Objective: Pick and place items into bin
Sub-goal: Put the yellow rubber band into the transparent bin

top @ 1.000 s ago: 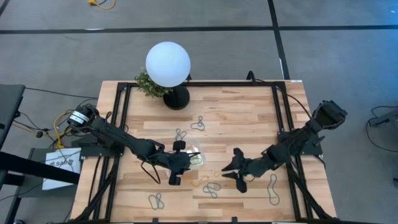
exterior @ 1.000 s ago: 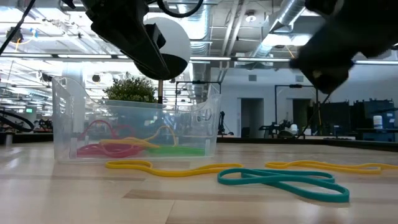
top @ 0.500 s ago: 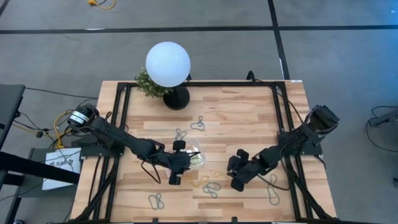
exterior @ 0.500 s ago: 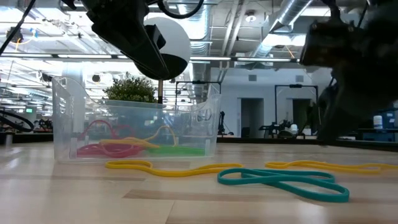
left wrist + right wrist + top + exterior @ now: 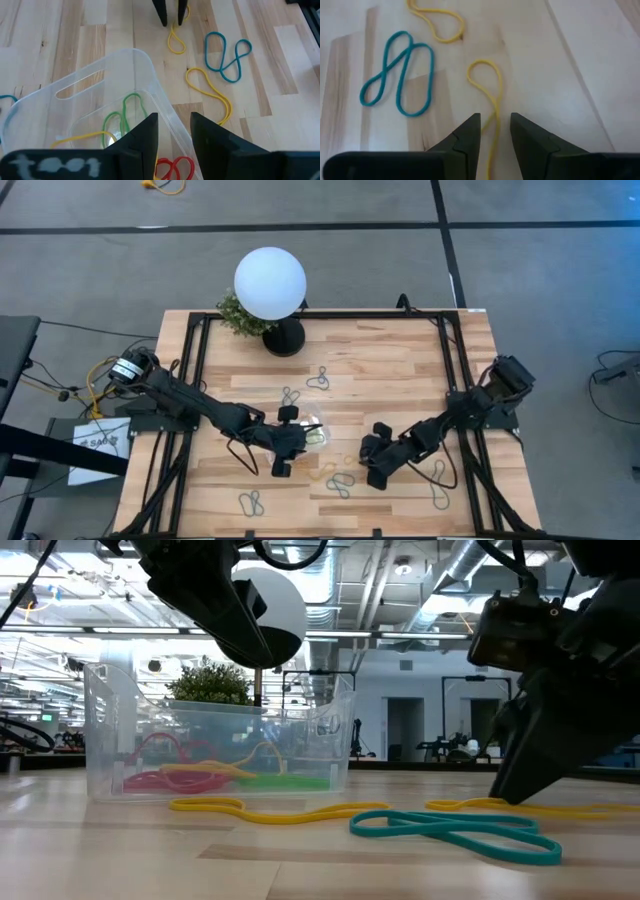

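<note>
The right claw [image 5: 495,131] is lowered to the bench [image 5: 400,380], its fingers spread slightly on either side of a yellow band [image 5: 490,95] that lies flat on the wood; the band is not pinched. A teal band [image 5: 397,75], twisted into a figure-eight, is seen just beside it, and a second yellow band [image 5: 437,22] lies near. The left claw [image 5: 172,137] is held above the clear bin [image 5: 100,95], its fingers slightly parted with the bin's wall between them; whether the wall is touched cannot be told. Red, yellow and green bands [image 5: 200,775] are seen lying inside the bin. Grey bands [image 5: 318,378] are scattered farther off on the bench, near a white globe lamp [image 5: 270,283] and a small plant [image 5: 238,316].
</note>
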